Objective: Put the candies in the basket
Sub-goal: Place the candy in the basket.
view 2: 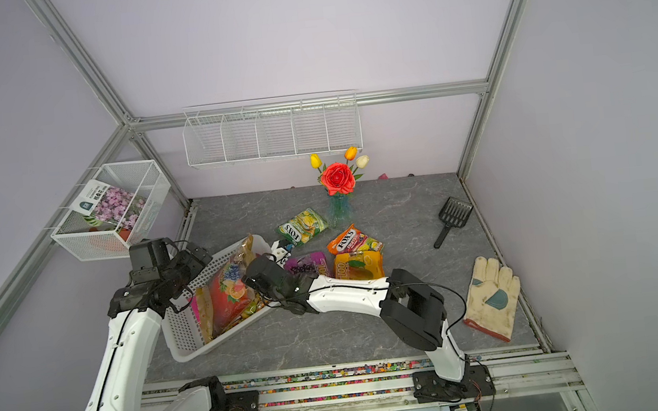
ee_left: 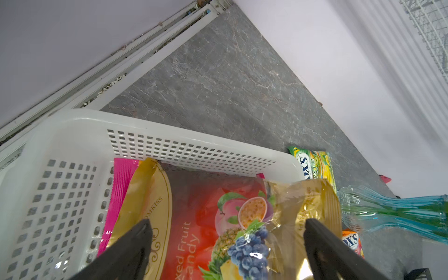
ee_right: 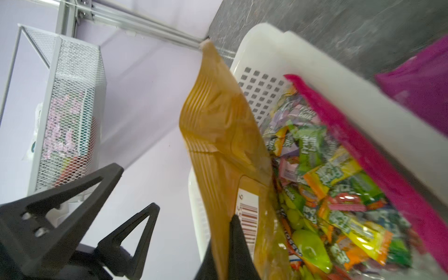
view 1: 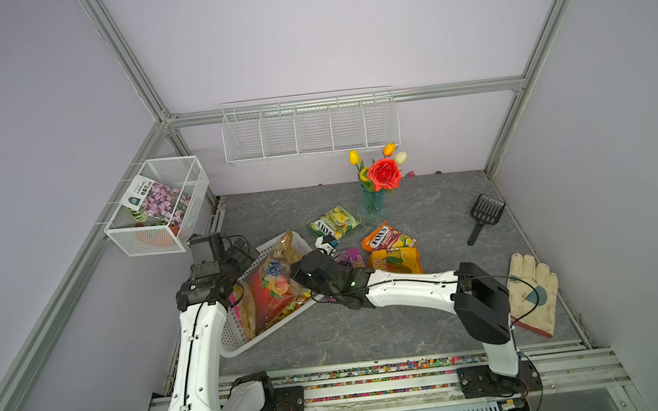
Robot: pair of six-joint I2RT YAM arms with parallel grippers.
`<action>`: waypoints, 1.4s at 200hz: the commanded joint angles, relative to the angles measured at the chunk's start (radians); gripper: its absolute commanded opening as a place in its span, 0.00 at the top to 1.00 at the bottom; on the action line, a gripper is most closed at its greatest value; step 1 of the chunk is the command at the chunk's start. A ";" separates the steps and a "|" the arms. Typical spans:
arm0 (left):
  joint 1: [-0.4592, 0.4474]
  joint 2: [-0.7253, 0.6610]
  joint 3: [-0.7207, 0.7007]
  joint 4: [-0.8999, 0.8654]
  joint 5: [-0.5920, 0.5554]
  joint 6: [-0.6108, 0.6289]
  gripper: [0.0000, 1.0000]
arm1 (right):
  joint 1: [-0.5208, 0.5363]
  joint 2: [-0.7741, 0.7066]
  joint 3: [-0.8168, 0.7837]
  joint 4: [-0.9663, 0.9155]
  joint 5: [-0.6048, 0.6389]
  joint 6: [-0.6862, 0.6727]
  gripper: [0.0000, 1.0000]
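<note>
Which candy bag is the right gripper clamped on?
The large gold fruit-printed bag lying over the pink bag in the white basket; the four small bags lie untouched on the table.

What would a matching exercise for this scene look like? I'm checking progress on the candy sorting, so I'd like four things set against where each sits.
Things:
1. gold fruit candy bag
2. green FOX'S bag
3. flower-printed packet
4. work glove

Places:
A. beside the glass vase
B. in the wire cube basket
C. on the table, away from the bags
D. in the white plastic basket

Pairs: 1-D, 2-A, 3-B, 4-C
</note>
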 commanded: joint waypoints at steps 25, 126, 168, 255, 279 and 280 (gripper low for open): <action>0.006 -0.016 0.002 0.025 -0.022 -0.006 0.00 | 0.019 0.055 0.070 -0.026 -0.194 -0.019 1.00; 0.006 0.023 -0.043 0.085 0.103 0.001 0.02 | -0.078 -0.108 -0.116 -0.144 -0.195 -0.181 0.81; 0.006 0.031 -0.053 0.079 0.070 0.000 0.03 | -0.146 -0.140 -0.071 -0.263 -0.266 -0.444 0.59; 0.006 0.021 -0.112 0.006 0.011 -0.100 0.05 | -0.156 0.089 0.301 -0.469 -0.360 -0.884 0.43; 0.006 0.033 -0.111 0.003 -0.004 -0.105 0.05 | -0.155 0.170 0.430 -0.607 -0.215 -0.948 0.39; 0.006 0.034 -0.110 0.003 -0.005 -0.105 0.05 | -0.156 0.173 0.433 -0.610 -0.210 -0.952 0.39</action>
